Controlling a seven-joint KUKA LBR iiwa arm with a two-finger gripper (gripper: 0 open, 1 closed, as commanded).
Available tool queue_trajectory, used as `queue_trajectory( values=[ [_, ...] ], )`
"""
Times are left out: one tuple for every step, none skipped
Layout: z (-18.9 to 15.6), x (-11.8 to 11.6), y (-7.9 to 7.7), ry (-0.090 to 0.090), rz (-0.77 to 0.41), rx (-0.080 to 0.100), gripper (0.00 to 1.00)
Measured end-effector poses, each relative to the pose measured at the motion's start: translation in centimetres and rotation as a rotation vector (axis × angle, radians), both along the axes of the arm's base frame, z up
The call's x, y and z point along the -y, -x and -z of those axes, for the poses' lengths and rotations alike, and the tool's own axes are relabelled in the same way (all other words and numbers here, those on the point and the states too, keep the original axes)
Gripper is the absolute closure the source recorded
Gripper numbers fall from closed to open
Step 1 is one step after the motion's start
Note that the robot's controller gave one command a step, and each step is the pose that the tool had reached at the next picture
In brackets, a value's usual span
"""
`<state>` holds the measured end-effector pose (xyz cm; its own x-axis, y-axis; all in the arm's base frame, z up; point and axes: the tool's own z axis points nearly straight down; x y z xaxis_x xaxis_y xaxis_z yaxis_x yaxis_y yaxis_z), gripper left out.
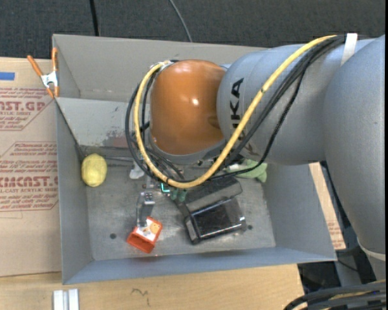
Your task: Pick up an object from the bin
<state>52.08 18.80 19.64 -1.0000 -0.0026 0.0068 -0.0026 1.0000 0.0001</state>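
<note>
A round ball (94, 170) is set against the left wall of the bin (74, 225), well apart from everything else. Near the front wall, left of the middle, a small block (145, 235) is found on the bin floor. The gripper (145, 215) is placed directly behind it, touching it or nearly so. To the right of the block, near it but apart, a flat rectangular case (213, 219) is laid. Behind the case and to its right, a soft scrap (256, 170) is partly covered by the arm (258, 108).
</note>
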Motion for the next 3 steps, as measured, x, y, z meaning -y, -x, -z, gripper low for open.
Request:
queue_trajectory(
  values=[
    [-0.42,0.13,-0.21,-0.001,0.002,0.008,1.00],
    [-0.42,0.12,-0.21,-0.001,0.002,0.008,1.00],
    [-0.42,0.12,-0.21,-0.001,0.003,0.008,1.00]
  ],
)
